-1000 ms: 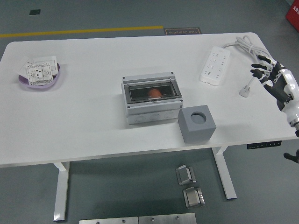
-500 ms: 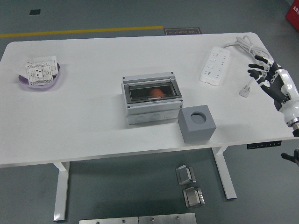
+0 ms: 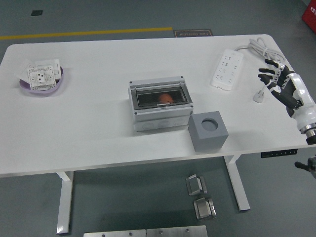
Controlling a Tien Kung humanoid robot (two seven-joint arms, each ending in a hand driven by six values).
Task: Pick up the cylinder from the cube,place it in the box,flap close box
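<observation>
The white table (image 3: pixel 89 118) fills most of the view, and its near edge runs along the lower part. In the middle of it stands the grey box (image 3: pixel 160 108), with its dark see-through flap lying closed over the top. Under this flap an orange shape shows, which is the cylinder (image 3: pixel 164 98), so it sits inside the box and not on the cube. The grey cube (image 3: pixel 208 131) stands just beside the box, at its right front corner, near the front edge of the table; the round hole in its top face has nothing in it. A white power strip (image 3: pixel 227 68) lies on the far right part of the table, and its cable runs to a white plug (image 3: pixel 259 96) which lies near the right edge. On the far left there is a purple bowl (image 3: pixel 43 85) with a white socket plate (image 3: pixel 42 76) resting on it. The right hand (image 3: pixel 279 84) hangs above the right edge of the table, just beside the plug, with the fingers spread and loose, and it grasps nothing. It is well apart from the box and the cube
</observation>
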